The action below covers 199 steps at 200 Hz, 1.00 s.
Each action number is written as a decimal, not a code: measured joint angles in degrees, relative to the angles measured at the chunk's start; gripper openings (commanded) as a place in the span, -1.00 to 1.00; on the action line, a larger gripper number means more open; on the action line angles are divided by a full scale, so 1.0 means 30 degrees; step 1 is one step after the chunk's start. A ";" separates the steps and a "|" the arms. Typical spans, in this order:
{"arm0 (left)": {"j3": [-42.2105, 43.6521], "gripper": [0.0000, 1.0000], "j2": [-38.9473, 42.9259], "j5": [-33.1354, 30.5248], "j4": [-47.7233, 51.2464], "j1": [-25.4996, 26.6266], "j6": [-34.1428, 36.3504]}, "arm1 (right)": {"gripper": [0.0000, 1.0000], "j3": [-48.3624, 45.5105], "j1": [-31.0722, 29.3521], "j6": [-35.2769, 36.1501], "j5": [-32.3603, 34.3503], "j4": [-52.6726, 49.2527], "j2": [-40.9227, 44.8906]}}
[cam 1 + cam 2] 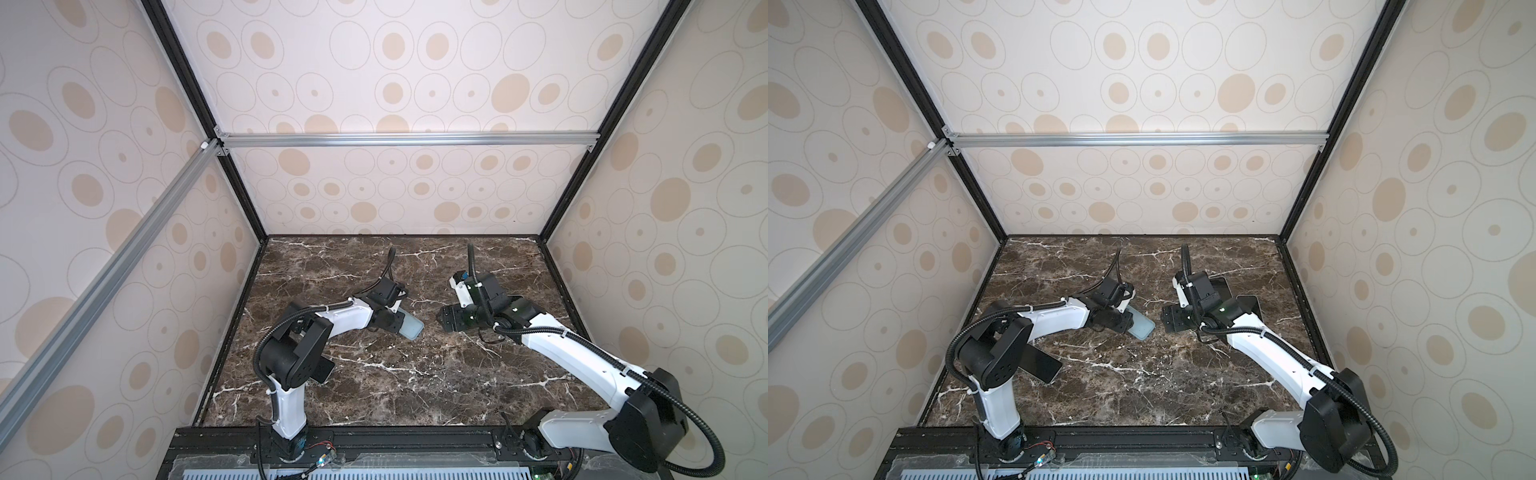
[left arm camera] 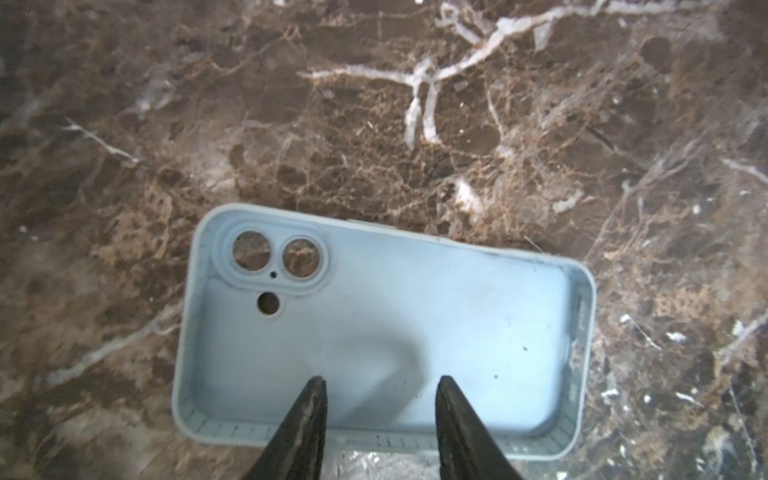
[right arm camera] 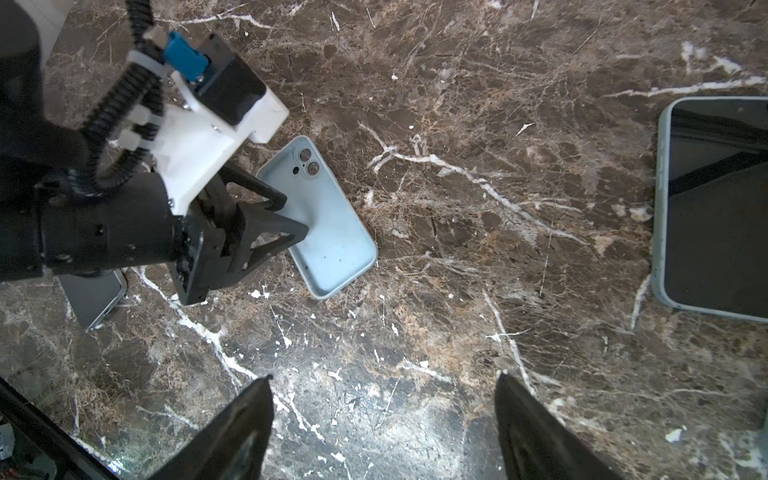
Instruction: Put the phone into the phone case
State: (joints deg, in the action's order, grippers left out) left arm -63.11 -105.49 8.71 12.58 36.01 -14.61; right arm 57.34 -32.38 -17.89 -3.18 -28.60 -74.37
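The empty pale blue phone case point(image 2: 415, 307) lies open side up on the marble, mid-table in both top views point(image 1: 413, 328) point(image 1: 1142, 330). My left gripper point(image 2: 381, 378) hangs over its long near wall, jaws partly open, fingertips above the case floor and pinching nothing; the right wrist view shows it point(image 3: 295, 212) at the case's edge. A dark phone point(image 3: 95, 299) with a silvery edge lies under my left arm point(image 1: 1040, 365). My right gripper point(image 3: 383, 376) stands wide open over bare marble, right of the case point(image 1: 446, 320).
Two more dark phones point(image 1: 1223, 284) point(image 1: 1252, 305) lie flat behind my right arm. One phone with a pale rim point(image 3: 715, 208) shows in the right wrist view. Patterned walls and black frame posts enclose the marble table point(image 1: 395, 395).
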 measured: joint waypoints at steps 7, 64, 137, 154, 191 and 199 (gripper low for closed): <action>0.0160 -0.14 0.0393 0.0000 0.0007 0.0000 -0.0051 | 0.69 0.0262 -0.0146 -0.0029 0.0080 -0.0146 -0.0095; 0.0874 -0.04 0.6921 -0.1683 0.0350 -0.0160 -0.0379 | 0.77 0.3162 -0.3636 0.0423 0.2659 -0.0874 -0.0393; 0.3257 0.06 1.7639 -0.6244 0.4692 -0.1464 -0.2455 | 0.93 0.5253 -1.0411 0.1260 0.6951 0.0423 -0.3730; 0.3818 0.06 1.9300 -0.6892 0.5821 -0.1690 -0.3111 | 0.97 0.5705 -1.1285 0.1297 0.7322 0.0991 -0.5180; 0.4765 0.05 2.1260 -0.7657 0.7023 -0.1829 -0.4291 | 1.00 0.7067 -1.2677 0.1333 0.7344 0.2477 -0.8488; 0.4903 0.06 2.1391 -0.7905 0.7067 -0.1880 -0.4401 | 0.98 0.7184 -1.2881 0.1341 0.7220 0.2951 -0.9085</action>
State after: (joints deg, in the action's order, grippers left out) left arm -48.40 -41.32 -15.00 33.78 30.37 -27.81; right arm 78.89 -71.02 -13.87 18.48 -19.75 -101.62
